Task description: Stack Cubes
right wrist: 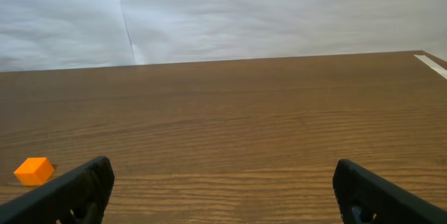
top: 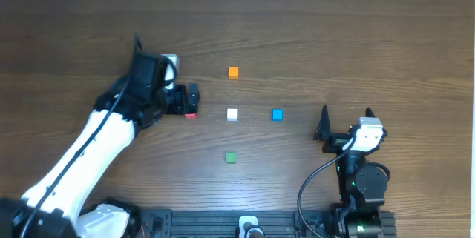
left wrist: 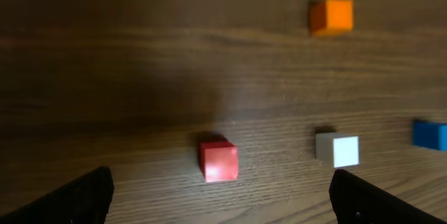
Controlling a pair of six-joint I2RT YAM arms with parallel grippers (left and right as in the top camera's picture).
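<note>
Wears white shells over black joints on the left arm (top: 89,149), with a black cable alongside. Runs black on the right arm (top: 361,180), with a pale wrist block, looped cable and green lights.

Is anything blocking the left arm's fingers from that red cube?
Nothing visible does. The red cube sits on bare table, in line with the gap between the left arm's open fingers; the white cube lies aside.

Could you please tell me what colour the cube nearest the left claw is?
The cube is red, clearest in the left wrist view, ahead of the left claw.
</note>
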